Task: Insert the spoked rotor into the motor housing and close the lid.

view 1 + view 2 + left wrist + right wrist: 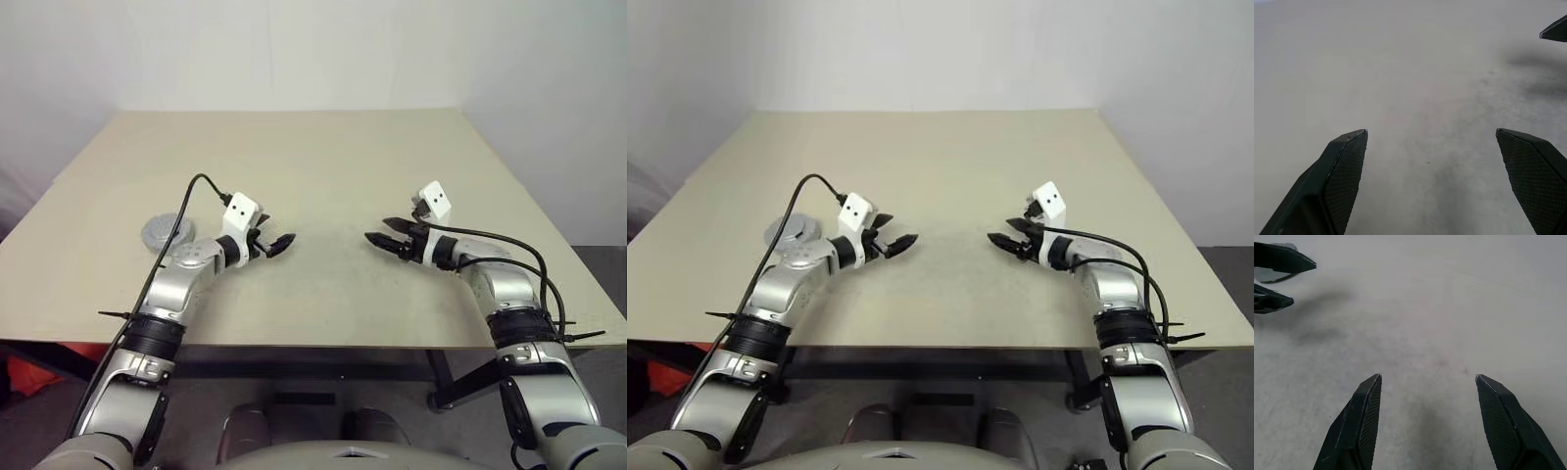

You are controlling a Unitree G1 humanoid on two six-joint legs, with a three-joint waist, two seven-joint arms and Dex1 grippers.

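A round silver-grey disc, the motor housing with its lid [160,232] on, lies on the table [323,157] at the left, partly hidden behind my left arm. I cannot tell what is under the lid. The spoked rotor is out of view. My left gripper [280,244] hovers just above the table, right of the lid, pointing toward the middle; it is open with nothing between its fingers [1347,161]. Facing it from the right, my right gripper [379,231] is also open and empty, its fingers [1369,411] spread over bare tabletop.
A gap of bare beige tabletop separates the two grippers' tips. Black cables loop off both wrists. The table's front edge [323,345] runs just below the forearms, and a pale wall stands behind its far edge.
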